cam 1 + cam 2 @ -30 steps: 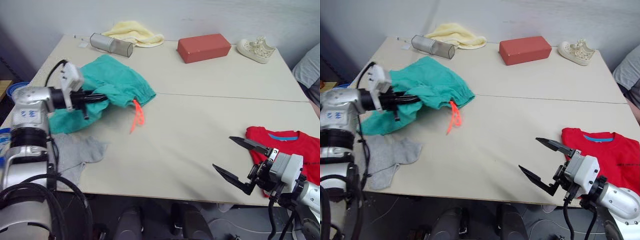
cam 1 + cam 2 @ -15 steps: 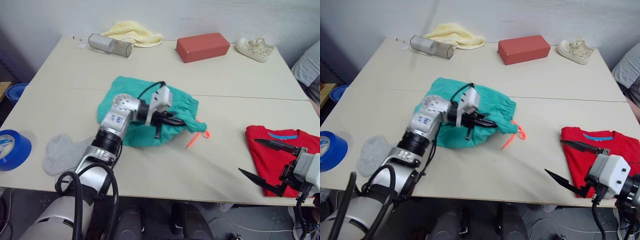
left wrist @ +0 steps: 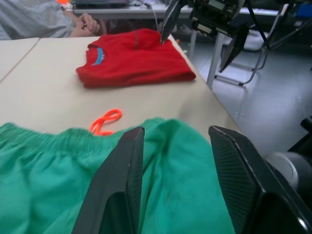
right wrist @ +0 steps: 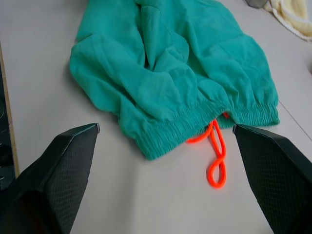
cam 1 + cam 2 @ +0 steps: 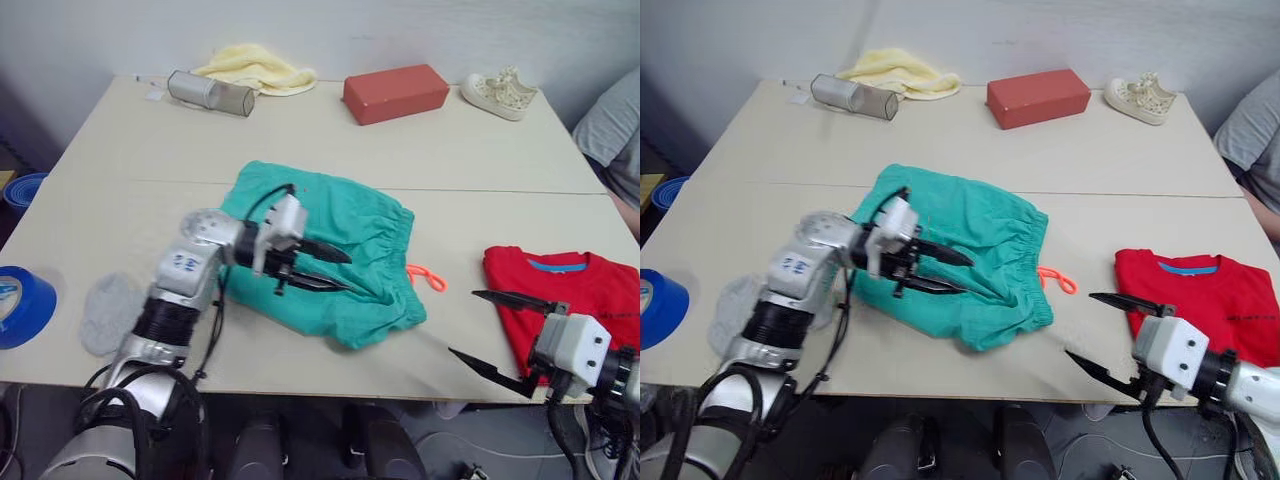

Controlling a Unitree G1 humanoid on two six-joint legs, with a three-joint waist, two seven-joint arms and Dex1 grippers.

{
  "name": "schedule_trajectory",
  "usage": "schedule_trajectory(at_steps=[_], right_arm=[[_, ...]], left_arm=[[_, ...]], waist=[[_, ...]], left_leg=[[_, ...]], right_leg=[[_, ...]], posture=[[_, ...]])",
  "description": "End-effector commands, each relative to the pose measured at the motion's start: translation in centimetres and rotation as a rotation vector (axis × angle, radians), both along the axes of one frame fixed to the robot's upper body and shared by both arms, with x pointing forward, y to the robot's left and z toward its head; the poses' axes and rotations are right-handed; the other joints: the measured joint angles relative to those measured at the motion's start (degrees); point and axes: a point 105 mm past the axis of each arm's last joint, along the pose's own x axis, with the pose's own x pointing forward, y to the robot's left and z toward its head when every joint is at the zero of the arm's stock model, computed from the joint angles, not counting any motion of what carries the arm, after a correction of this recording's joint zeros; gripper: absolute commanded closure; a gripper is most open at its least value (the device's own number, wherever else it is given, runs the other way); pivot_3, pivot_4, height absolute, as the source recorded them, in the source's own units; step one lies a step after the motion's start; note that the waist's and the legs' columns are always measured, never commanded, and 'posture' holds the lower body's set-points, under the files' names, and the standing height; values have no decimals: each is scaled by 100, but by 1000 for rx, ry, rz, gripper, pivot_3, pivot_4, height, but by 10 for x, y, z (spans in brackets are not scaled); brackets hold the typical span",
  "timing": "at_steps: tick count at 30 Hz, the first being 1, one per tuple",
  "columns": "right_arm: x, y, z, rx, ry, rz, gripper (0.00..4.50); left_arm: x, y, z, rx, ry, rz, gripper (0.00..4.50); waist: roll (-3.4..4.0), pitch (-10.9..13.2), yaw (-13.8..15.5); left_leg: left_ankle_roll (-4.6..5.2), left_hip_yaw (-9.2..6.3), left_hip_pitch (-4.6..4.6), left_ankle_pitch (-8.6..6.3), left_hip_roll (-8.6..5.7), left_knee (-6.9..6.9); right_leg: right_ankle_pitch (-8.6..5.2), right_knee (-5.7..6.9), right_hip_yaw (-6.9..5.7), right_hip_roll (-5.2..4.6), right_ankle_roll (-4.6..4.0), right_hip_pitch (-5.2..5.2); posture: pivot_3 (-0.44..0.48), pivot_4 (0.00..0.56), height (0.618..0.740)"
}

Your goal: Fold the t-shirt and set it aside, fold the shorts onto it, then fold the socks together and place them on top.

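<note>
The teal shorts (image 5: 345, 240) lie spread in the middle of the table, their orange drawstring (image 5: 427, 277) trailing toward the right. My left gripper (image 5: 325, 269) is moving above the shorts, open, with green cloth showing flat between its fingers (image 3: 122, 180). The red t-shirt (image 5: 570, 295) lies folded at the right front, blue neck band up. My right gripper (image 5: 463, 323) hangs open at the front edge, just left of the t-shirt and right of the shorts (image 4: 185, 63), holding nothing. Grey socks (image 5: 105, 312) lie at the left front, partly behind my left arm.
Along the far edge sit a mesh metal cylinder (image 5: 210, 93), a pale yellow cloth (image 5: 255, 68), a red-brown block (image 5: 395, 92) and a white sneaker (image 5: 500, 92). A blue tape roll (image 5: 20, 305) is at the left edge. A person's grey sleeve (image 5: 615, 130) shows at the right.
The shorts were dragged from the far left to the table's middle by my left gripper, which has now opened over them. My right gripper stayed open near the t-shirt.
</note>
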Motion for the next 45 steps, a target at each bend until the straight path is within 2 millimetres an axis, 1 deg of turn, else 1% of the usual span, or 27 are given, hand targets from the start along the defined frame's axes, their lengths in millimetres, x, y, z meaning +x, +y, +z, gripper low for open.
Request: schedule_trajectory(at_steps=[1,3,5,6,10,13,16,18,21,23,25,26,27,28,29,30,32,33,34,35,37,39,42,43,45], right_arm=[[4,8,-11,-31,32,28,0],[9,12,-19,-77,14,63,0],[17,12,-26,-121,0,68,0],[23,10,-29,-142,-6,60,0],[38,6,-45,-238,0,82,0],[47,9,-52,-261,-14,112,0],[55,10,-61,-288,-9,130,520],[59,12,-63,-290,-21,136,1155],[62,16,-62,-273,-35,148,2198],[63,16,-57,-253,-48,150,2898],[63,15,-55,-238,-46,147,3605],[63,14,-49,-203,-44,130,3945],[59,12,-40,-151,-26,135,4296],[55,10,-31,-109,-11,139,4500],[51,9,-25,-80,4,152,4500],[48,9,-22,-66,16,163,4500],[38,5,-13,-10,67,171,4500],[34,3,-8,32,101,161,4500],[31,1,-3,76,131,146,4500],[29,0,0,103,152,135,4500],[22,-8,10,159,218,98,4500],[17,-15,13,172,279,69,4500],[10,-20,6,162,370,41,4500],[7,-20,1,161,407,35,4500],[4,-18,-4,163,444,34,4500]], left_arm=[[0,26,-7,69,-173,44,1463],[4,44,-24,144,-258,111,816],[1,58,-42,231,-307,110,185],[-2,62,-50,258,-306,109,48],[-10,61,-65,262,-308,123,48],[-6,60,-77,308,-356,155,48],[6,59,-87,341,-402,221,0],[9,59,-94,363,-411,238,0],[13,57,-98,365,-407,253,618],[14,56,-96,359,-398,238,1208],[12,56,-94,345,-372,220,1836],[11,55,-87,307,-320,225,2159],[8,57,-76,262,-254,203,2476],[5,61,-67,242,-206,173,2782],[2,65,-61,236,-178,146,3035],[0,68,-59,238,-165,129,3386],[-13,72,-40,157,-72,46,4069],[-15,74,-26,103,-24,35,4384],[-17,76,-16,72,9,25,4449],[-18,77,-11,58,27,28,4449],[-24,86,4,71,152,18,4449],[-31,93,14,105,269,11,4449],[-28,93,18,125,371,66,4449],[-24,92,15,132,375,98,4449],[-11,87,10,132,308,153,4449]], waist=[[1,0,33],[0,0,45],[2,1,44],[2,1,49],[3,2,52],[4,2,49],[5,1,42],[8,-2,44],[12,-5,56],[13,-6,61],[14,-6,53],[15,-6,45],[18,-3,42],[18,-1,39],[20,1,38],[20,2,38],[21,2,41],[21,3,41],[21,5,41],[21,5,40],[19,13,40],[18,15,28],[19,16,34],[19,16,37],[19,16,45]], left_leg=[[0,0,-1,0,0,0],[2,2,-3,-2,-1,1],[4,5,-3,-3,-2,5],[12,9,-4,-7,-5,5],[23,11,-6,-13,-7,6],[22,10,-9,-14,-5,6],[21,13,-6,-13,-3,5],[20,15,4,-12,-2,6],[24,19,41,-10,-5,3],[23,18,69,-12,-3,-1],[22,17,78,-13,-1,-5],[21,18,78,-14,0,-6],[19,18,78,-15,2,-8],[18,18,75,-16,4,-9],[15,18,71,-17,8,-10],[10,17,60,-20,12,-10],[1,18,52,-24,16,-10],[-1,19,48,-24,17,-11],[-2,20,46,-25,18,-11],[-2,21,42,-25,19,-11],[-2,20,42,-25,20,-8],[-1,20,42,-24,17,-7],[-1,21,46,-25,16,-9],[-1,21,45,-25,15,-9],[0,21,45,-25,12,-12]], right_leg=[[0,-1,0,0,0,0],[0,-4,0,-3,0,-2],[1,-6,0,-6,1,-1],[1,-6,0,-7,1,-3],[1,-7,0,-16,2,-3],[1,-8,-1,-18,2,-4],[2,-6,1,-16,3,-5],[5,-5,1,-15,7,3],[10,-4,5,-23,8,37],[9,-10,6,-32,7,69],[9,-19,6,-40,6,80],[9,-19,6,-41,4,80],[9,-19,6,-41,4,79],[8,-17,5,-39,4,76],[7,-16,5,-35,2,69],[4,-12,5,-28,-4,57],[-2,-7,5,-21,-11,42],[-4,-7,5,-18,-12,36],[-7,-5,4,-15,-14,33],[-8,-5,5,-15,-15,29],[-9,-3,5,-13,-14,29],[-8,0,11,-13,-13,27],[-9,-1,14,-10,-14,28],[-9,-1,14,-10,-14,28],[-10,-4,14,-8,-14,26]], posture=[[0,150,740],[0,150,740],[0,150,740],[0,150,740],[0,150,740],[0,150,740],[0,150,740],[0,150,740],[0,150,740],[0,150,740],[0,150,740],[0,150,740],[0,150,740],[0,150,740],[0,150,740],[0,150,740],[0,150,740],[0,150,740],[0,150,740],[0,150,740],[0,150,740],[0,150,740],[0,150,740],[0,150,740],[0,150,740]])
